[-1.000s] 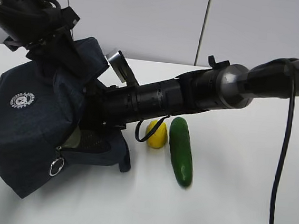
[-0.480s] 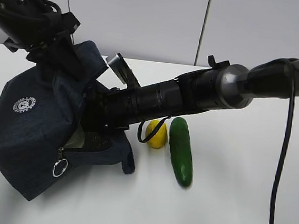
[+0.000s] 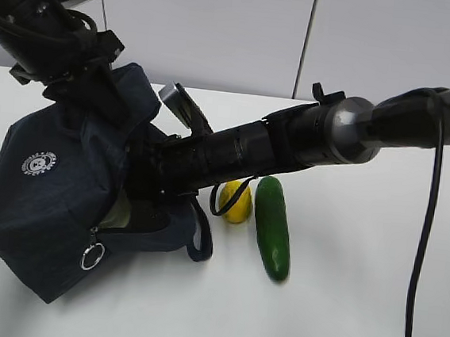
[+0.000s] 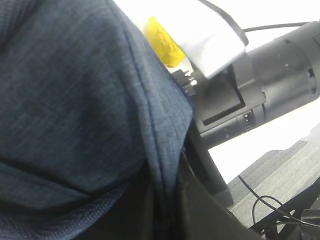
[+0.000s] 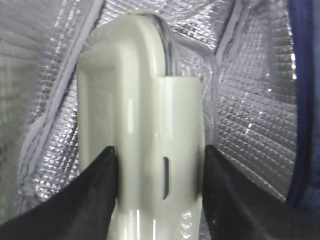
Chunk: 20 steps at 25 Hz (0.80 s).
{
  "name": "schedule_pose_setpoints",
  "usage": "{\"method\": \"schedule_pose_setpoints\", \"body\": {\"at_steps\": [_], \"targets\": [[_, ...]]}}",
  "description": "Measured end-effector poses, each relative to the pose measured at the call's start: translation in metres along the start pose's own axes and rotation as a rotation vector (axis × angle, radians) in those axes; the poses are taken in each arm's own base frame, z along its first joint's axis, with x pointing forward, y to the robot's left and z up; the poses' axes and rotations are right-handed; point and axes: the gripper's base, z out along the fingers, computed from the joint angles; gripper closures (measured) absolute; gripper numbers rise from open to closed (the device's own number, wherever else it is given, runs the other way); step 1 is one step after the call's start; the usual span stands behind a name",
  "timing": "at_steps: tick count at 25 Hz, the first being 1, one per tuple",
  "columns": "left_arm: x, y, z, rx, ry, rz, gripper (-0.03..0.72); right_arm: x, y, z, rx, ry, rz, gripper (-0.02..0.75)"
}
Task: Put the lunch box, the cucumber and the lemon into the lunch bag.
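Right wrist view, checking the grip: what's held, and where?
The pale sage-green lunch box, pinched across its sides by the right gripper, inside the silver-lined navy lunch bag.

White table (image 3: 353, 324), pale panelled wall (image 3: 222, 33) behind

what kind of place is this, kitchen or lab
Probably a lab test bench, not a kitchen: a bare white table, plain pale wall panels, two black robot arms, and loose cables on grey floor.

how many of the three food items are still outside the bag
2. The lemon and the cucumber lie side by side on the table, right of the lunch bag. The lunch box is inside, held in the right gripper.
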Motion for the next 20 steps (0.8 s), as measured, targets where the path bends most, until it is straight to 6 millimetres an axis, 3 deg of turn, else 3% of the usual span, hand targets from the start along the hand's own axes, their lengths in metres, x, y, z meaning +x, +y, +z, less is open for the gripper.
{"method": "schedule_pose_setpoints", "body": {"at_steps": [16,20], "targets": [[-0.004,0.009,0.015,-0.005,0.016,0.000,0.671,0.001,-0.006,0.000,0.064,0.013,-0.009,0.344],[-0.003,0.010,0.015,-0.009,0.018,0.004,0.671,0.001,-0.004,0.000,0.049,0.021,-0.010,0.279]]}}
